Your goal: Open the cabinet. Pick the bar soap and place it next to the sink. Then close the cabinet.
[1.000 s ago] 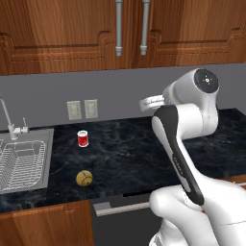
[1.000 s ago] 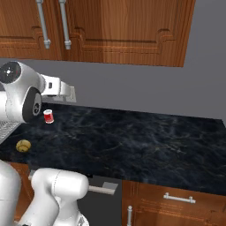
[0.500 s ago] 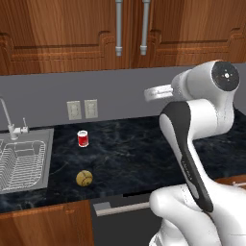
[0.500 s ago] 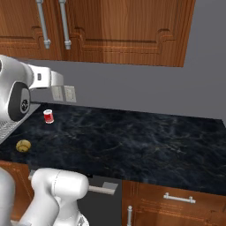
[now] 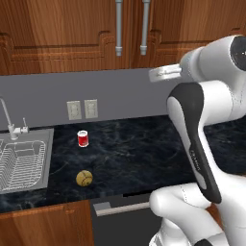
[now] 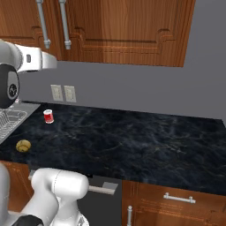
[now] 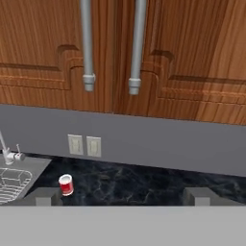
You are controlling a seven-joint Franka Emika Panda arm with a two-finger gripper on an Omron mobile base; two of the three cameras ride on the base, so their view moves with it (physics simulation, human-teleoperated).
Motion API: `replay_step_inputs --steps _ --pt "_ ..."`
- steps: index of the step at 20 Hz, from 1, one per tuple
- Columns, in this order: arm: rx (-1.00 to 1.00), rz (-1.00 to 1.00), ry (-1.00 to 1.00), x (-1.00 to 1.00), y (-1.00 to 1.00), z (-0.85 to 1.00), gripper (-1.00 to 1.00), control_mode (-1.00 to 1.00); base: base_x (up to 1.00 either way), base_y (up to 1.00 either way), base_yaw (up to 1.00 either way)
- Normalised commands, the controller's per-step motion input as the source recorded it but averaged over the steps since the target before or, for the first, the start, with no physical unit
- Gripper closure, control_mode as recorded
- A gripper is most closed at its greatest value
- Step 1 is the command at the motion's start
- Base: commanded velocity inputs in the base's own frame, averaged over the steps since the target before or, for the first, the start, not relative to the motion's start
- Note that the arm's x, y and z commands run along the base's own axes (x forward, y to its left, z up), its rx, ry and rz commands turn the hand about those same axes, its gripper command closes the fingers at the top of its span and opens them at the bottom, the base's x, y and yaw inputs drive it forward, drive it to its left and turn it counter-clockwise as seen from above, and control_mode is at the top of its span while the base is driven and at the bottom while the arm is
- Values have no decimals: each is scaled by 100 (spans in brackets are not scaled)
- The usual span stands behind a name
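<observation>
The cabinet [image 5: 72, 43] hangs on the wall above the counter with both wooden doors shut. Its two grey bar handles [image 7: 86, 43] hang side by side at the middle seam. My gripper [image 7: 123, 196] is open with nothing between its fingertips. It is held up in front of the grey wall, just below the doors' lower edge and slightly right of the handles [image 5: 145, 26]. From the side the gripper [image 5: 154, 74] points at the wall. The bar soap is hidden. The sink [image 5: 49, 144], with its wire rack and thin faucet [image 5: 7, 115], lies at the counter's left end.
A red can [image 5: 83, 138] stands on the dark counter right of the sink. A yellow-brown ball [image 5: 84, 178] lies nearer the front edge. Two wall outlets [image 5: 81, 109] sit above the can. Low wooden cabinets [image 6: 176, 201] run under the counter.
The arm has lifted the open gripper from about outlet height to just under the cabinet doors. The can, the ball and the doors have not moved.
</observation>
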Motion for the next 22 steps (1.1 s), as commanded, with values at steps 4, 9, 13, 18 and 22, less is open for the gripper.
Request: replay_step_inputs --steps 4,9,13,18,22 --pt "0 0 0 -6 0 38 -100 -100 0 0 0" --pt "0 0 0 0 0 14 -100 -100 0 0 0" --pt "0 0 -2 2 0 12 -100 -100 0 0 0" --pt "0 -1 0 4 -12 1 -100 -100 0 0 0" --pt "1 -1 0 11 -11 0 -100 -100 0 0 0"
